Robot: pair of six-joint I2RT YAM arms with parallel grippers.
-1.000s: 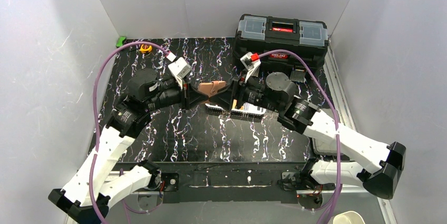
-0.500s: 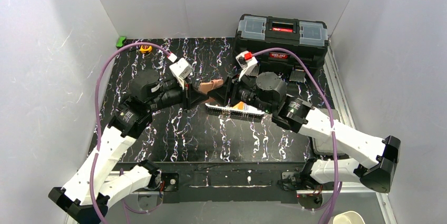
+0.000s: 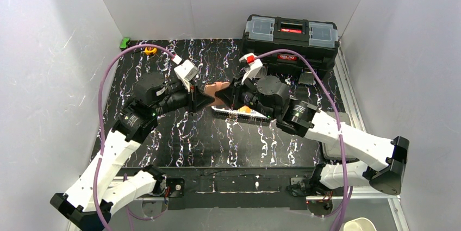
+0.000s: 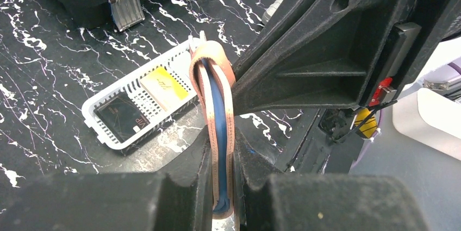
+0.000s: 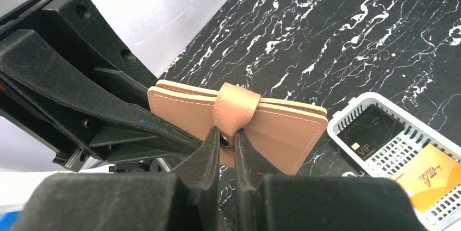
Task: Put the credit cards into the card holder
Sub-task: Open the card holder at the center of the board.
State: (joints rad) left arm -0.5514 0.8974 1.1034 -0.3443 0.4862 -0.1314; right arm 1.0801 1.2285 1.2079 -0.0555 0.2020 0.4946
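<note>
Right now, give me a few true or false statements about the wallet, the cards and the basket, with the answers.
1. The left tool is clamped on the card holder. True.
2. The card holder lies flat on the table. False: it stands on edge, held between both tools.
3. A blue lining shows inside the card holder. True.
4. The white basket holds nothing. False: a black card and an orange card lie in it.
5. The right tool pinches the holder's snap tab. True.
</note>
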